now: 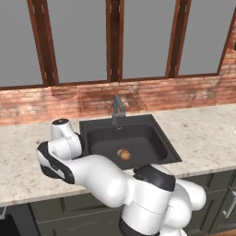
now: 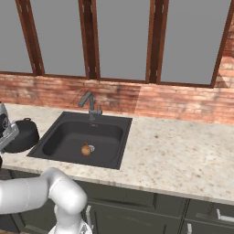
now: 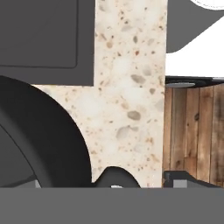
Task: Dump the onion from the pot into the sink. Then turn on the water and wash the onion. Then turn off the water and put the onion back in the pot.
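One step of the task looks done, and you have most of it left. Your hand (image 3: 151,178) stands wide: in the hand view its two dark tips are set apart with the pot's wall and handle between them and nothing gripped. Just below the hand, close against one tip, curves the black wall of the pot (image 3: 43,144); the right base view shows the pot (image 2: 25,135) resting on the tabletop next to the sink (image 2: 68,132), free of your grip.

Farther out from the hand, past the pot, the onion (image 2: 85,149) lies on the floor of the sink, just beside the silver drain (image 2: 91,147) and well apart from the hand. The faucet (image 1: 117,108) stands beyond the onion, at the sink's far edge, and no water shows.

So I judge the dumping finished. You have yet to turn on the water, wash the onion (image 1: 124,154), shut the water off and return it to the pot.

The onion is nearly round, so it has no real long axis; its stem tip is too small to tell which way it points.
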